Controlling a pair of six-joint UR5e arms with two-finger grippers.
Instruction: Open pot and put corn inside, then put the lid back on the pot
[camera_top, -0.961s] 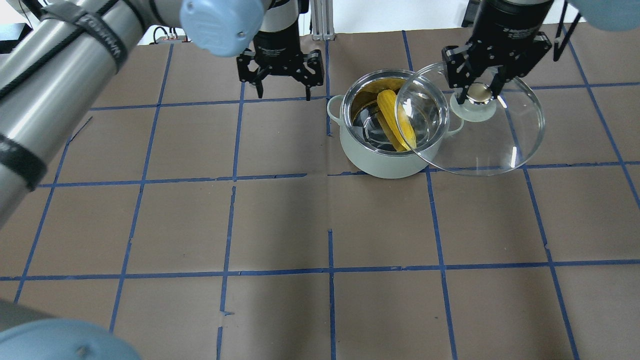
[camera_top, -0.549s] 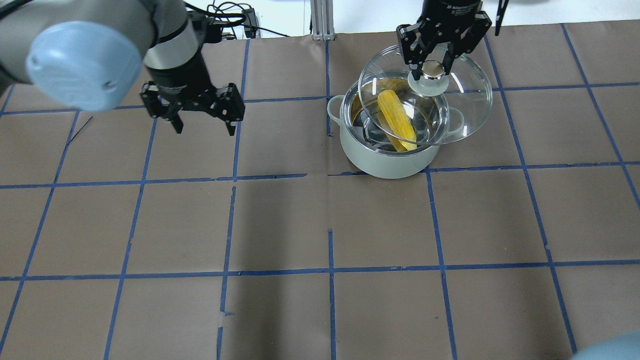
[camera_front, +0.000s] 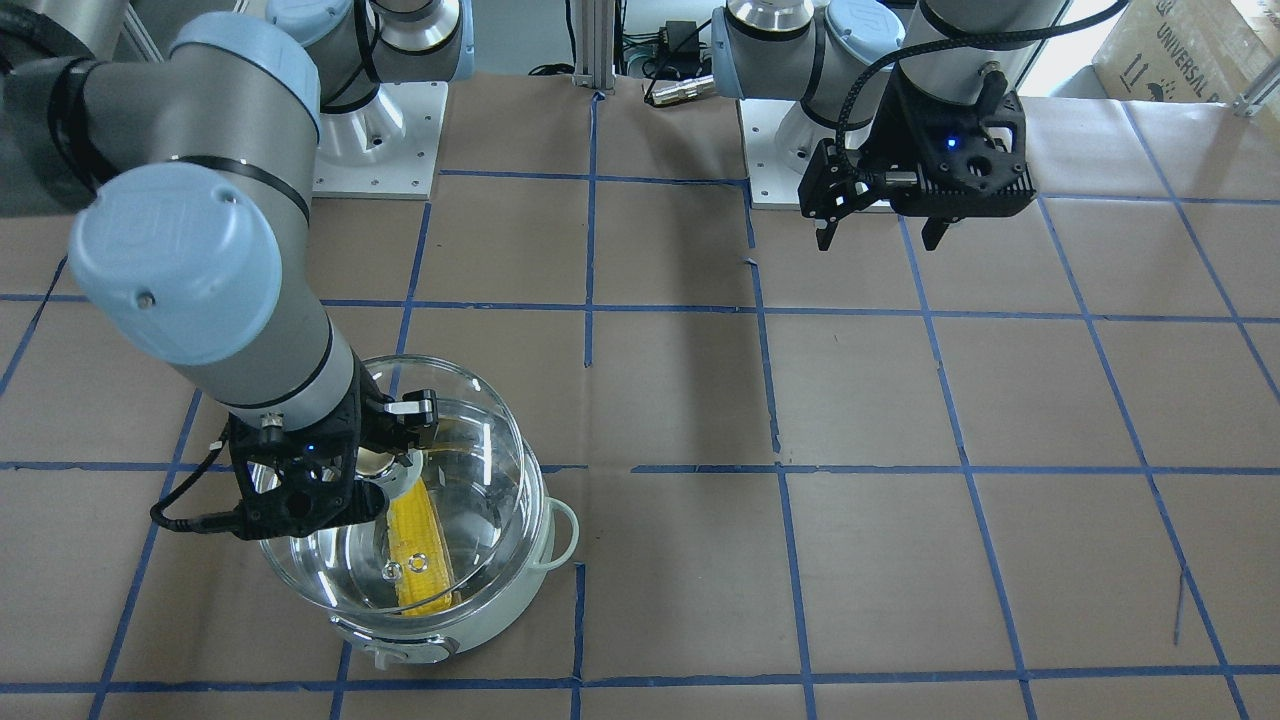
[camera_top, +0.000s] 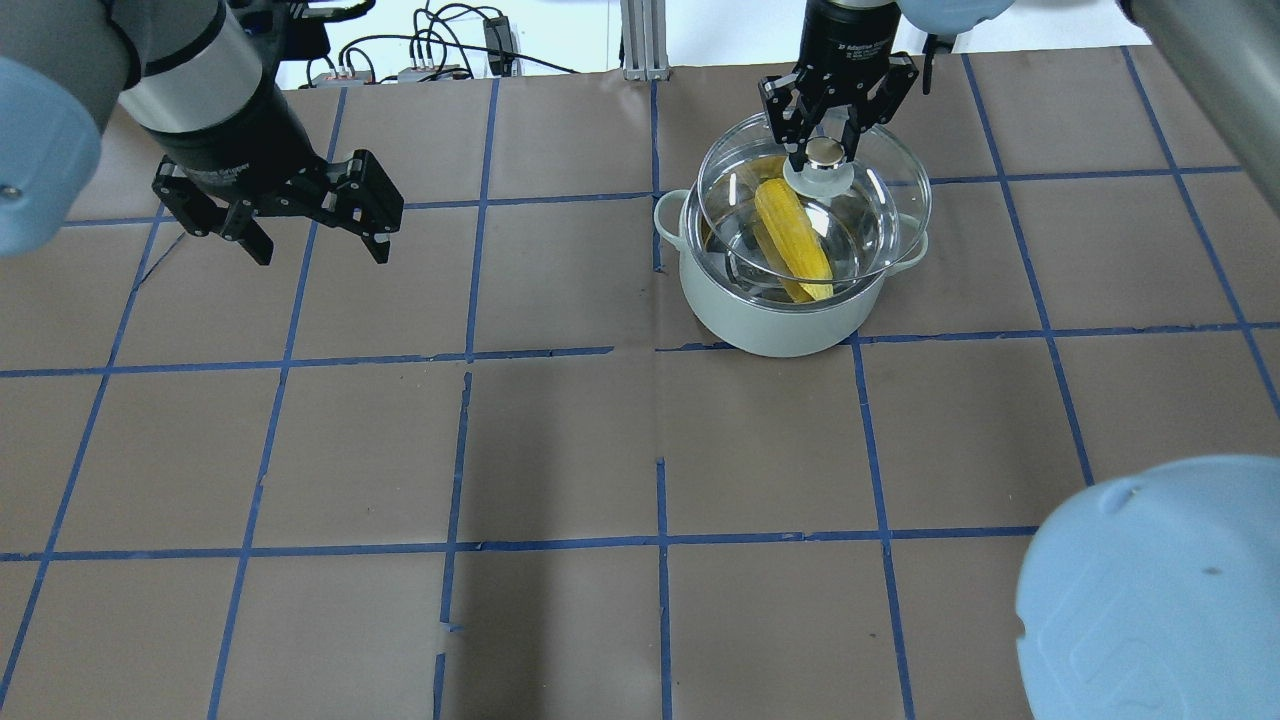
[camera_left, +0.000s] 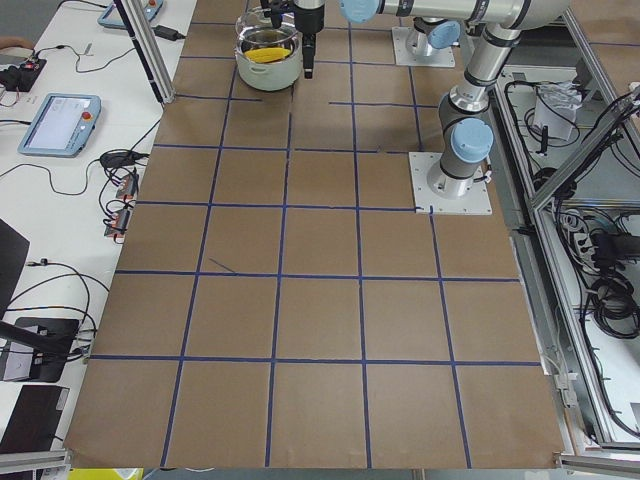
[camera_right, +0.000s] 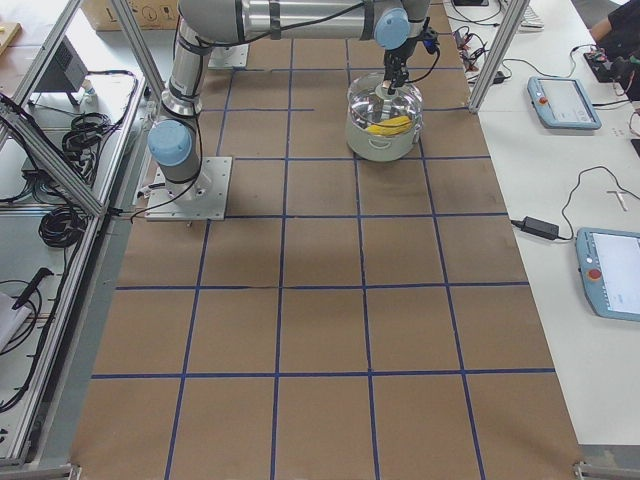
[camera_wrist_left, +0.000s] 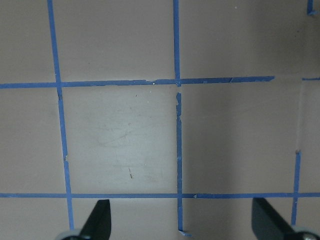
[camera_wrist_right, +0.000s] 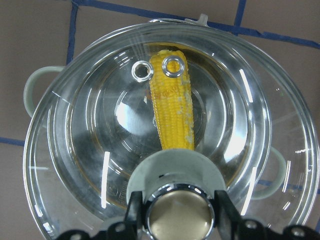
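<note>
Apparently lid (camera_top: 895, 205), held by right claw (camera_top: 825, 152), overhangs pot (camera_top: 770, 325) rim; corn (camera_top: 795, 240) inside.

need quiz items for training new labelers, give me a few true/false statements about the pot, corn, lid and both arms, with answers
1. The corn lies inside the pot. True.
2. The left fingers hold the lid. False: the right fingers are shut on its knob.
3. The left fingers are spread apart with nothing between them. True.
4. The lid is far off to one side of the pot. False: it is held over the pot's opening, and the corn shows through the glass.
</note>
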